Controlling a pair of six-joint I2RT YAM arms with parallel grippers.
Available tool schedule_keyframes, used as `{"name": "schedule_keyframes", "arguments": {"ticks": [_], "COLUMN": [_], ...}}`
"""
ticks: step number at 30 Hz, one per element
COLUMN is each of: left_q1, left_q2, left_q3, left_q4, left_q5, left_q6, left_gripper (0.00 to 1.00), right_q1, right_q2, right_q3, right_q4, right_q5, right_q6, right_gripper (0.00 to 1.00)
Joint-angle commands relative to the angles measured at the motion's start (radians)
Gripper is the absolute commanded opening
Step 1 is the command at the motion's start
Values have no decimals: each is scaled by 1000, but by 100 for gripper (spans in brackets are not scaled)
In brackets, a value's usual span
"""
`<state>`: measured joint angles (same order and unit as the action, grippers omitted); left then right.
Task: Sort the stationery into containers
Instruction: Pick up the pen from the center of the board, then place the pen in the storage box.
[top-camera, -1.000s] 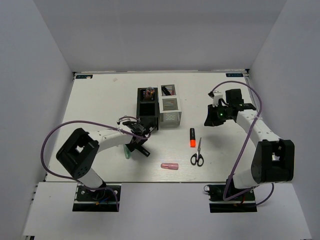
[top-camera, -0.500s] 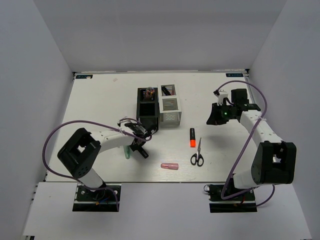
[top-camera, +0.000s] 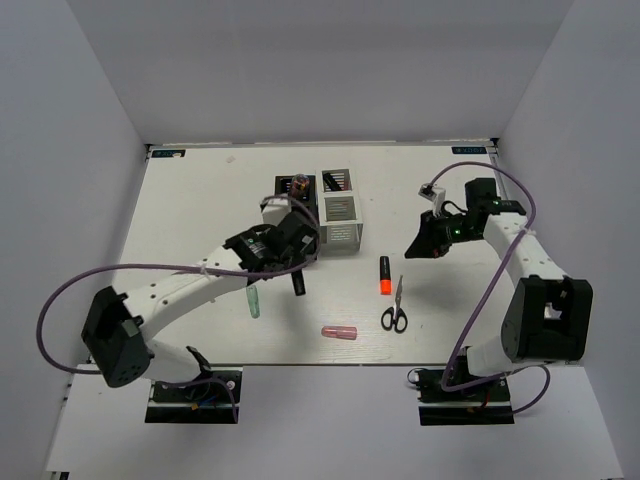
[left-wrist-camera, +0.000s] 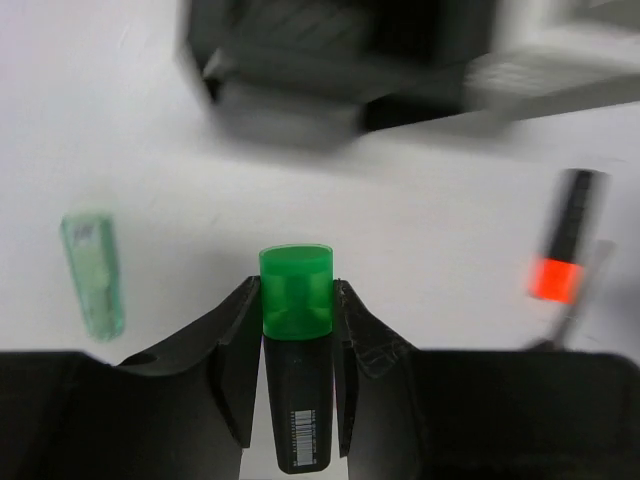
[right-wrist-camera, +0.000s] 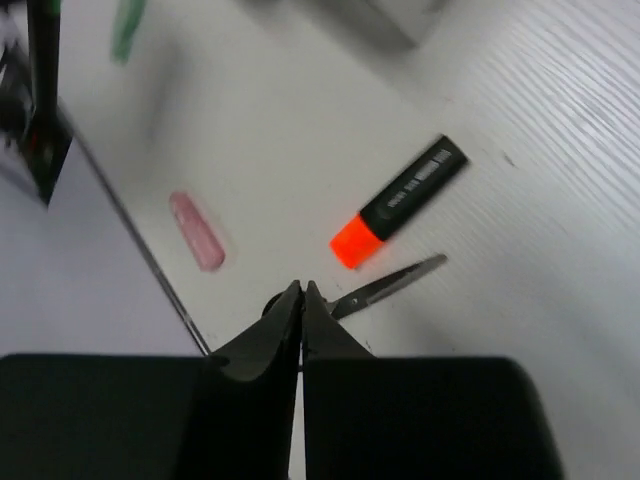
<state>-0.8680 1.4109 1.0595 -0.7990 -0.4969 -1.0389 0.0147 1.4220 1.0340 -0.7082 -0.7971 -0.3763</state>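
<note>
White table, green highlighter in left gripper, near black organiser

text legible: none | green highlighter: barcode (digits too small)

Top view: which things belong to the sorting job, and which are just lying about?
Job: green highlighter in the left gripper; orange highlighter; scissors; pink tube; pale green tube; black organiser; white organiser.
Lying about: far-left corner tag; far-right corner tag.
</note>
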Motion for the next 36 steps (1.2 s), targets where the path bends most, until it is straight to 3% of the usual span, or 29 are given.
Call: {"name": "schedule_keyframes", "arguments": {"ticks": [1, 2, 3, 4, 6, 7, 9, 12, 13, 14, 17, 23, 36], "left_q1": [-8, -9, -9, 4, 21, 56, 76, 122, 136, 141, 187, 250, 314], "left_q2": [-90, -102, -105, -107, -90, -55, 14, 143, 166, 233, 342, 497, 637], "left_q3": [128, 140, 145, 140, 137, 148, 225, 327, 351, 362, 434, 525, 570], "left_q4": [116, 162, 311, 380, 542, 620, 691, 767, 838, 865, 938, 1069, 1210], "left_q5": [10, 53, 67, 151, 187, 271, 294, 382, 394, 400, 434, 483, 475], "left_q6": [427, 494, 540, 706, 813, 848, 928, 956, 965, 985, 969, 909, 833], "left_gripper": [0, 0, 0, 0, 0, 0, 0, 0, 0, 0, 0, 0, 0], "right_q1": [-1, -1, -1, 1, -1, 2, 8, 10, 8, 10, 4, 1, -4], "right_q2": [77, 139, 159, 176, 206, 200, 114, -13, -90, -110, -178, -317, -296], "right_q3": [115, 182, 198, 215, 224, 194, 123, -50, -69, -81, -117, -264, -296], "right_q4": [-311, -433, -473, -552, -548, -442, -329, 32, 70, 126, 231, 401, 417], "right_q5": [-293, -315, -341, -347, -334, -315, -210, -45, 70, 102, 202, 265, 182], "right_q6": [-390, -448, -485, -566, -569, -493, -376, -201, -175, -123, -76, -32, -24], "right_gripper": [0, 0, 0, 1, 18, 30, 40, 65, 70, 81, 90, 90, 90]}}
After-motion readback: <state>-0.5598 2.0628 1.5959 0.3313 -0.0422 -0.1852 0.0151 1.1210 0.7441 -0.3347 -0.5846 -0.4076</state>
